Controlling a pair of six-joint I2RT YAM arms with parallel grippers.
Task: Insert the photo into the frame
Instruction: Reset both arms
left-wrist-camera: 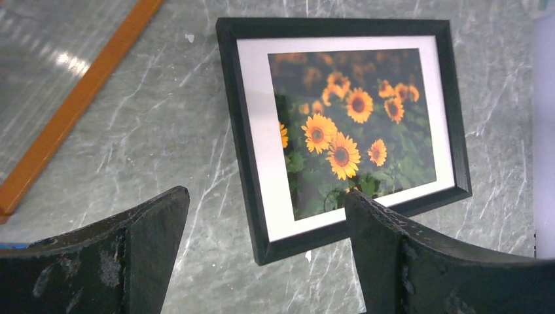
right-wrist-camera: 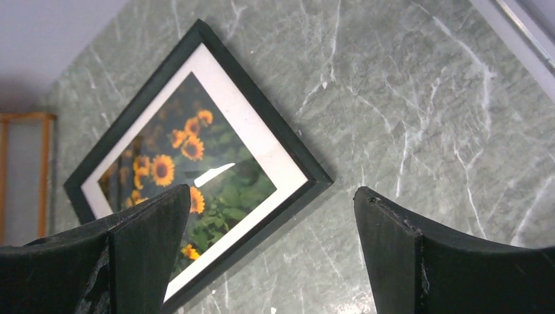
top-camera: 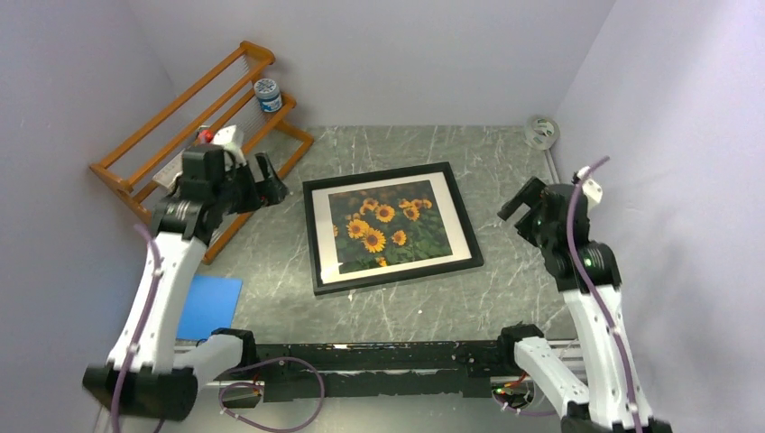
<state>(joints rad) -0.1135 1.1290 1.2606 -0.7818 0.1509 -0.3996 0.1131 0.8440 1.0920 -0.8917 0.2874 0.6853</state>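
Observation:
The black frame (top-camera: 309,234) lies flat in the middle of the marble table, slightly rotated. The sunflower photo (top-camera: 390,225) sits inside it, face up behind a white mat. My left gripper (top-camera: 271,185) hovers open off the frame's left side, above the table, holding nothing. My right gripper (top-camera: 519,203) hovers open off the frame's right side, also empty. In the left wrist view the frame (left-wrist-camera: 237,124) and photo (left-wrist-camera: 353,124) lie ahead of the open left gripper (left-wrist-camera: 267,203). In the right wrist view the frame (right-wrist-camera: 262,101) and photo (right-wrist-camera: 190,150) lie left of the open right gripper (right-wrist-camera: 271,196).
An orange wooden rack (top-camera: 180,117) stands at the back left with a blue jar (top-camera: 267,94) on it. A blue sheet (top-camera: 212,305) lies near the left arm's base. A roll of tape (top-camera: 541,133) sits at the back right by the wall.

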